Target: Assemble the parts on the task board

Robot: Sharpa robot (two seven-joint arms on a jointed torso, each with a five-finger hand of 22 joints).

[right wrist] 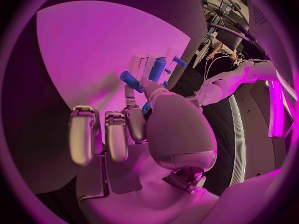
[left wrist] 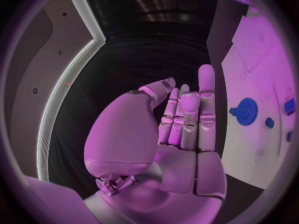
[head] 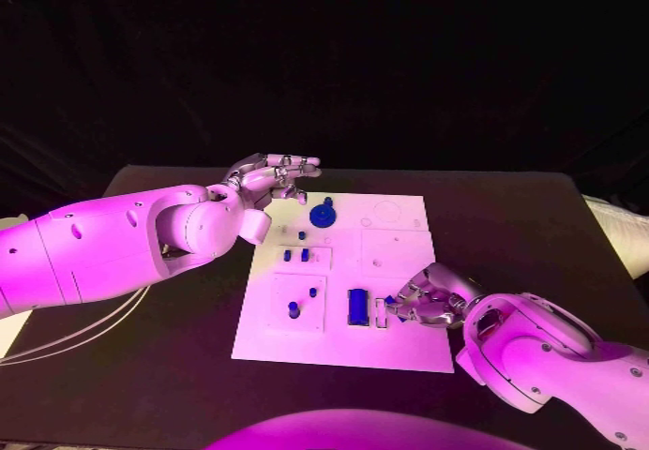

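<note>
Here the right hand (head: 430, 298) pinches a blue part (head: 391, 302), axis unclear

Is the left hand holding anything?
No. The left hand is empty, fingers extended side by side, beside the task board.

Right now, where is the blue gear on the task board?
In the head view the blue gear sits near the far edge of the task board, on its left half, just right of the left hand.

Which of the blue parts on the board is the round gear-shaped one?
The blue gear at the far end of the task board, just beside the left hand. It is a toothed disc; the other blue parts are small pegs and upright blocks.
</note>
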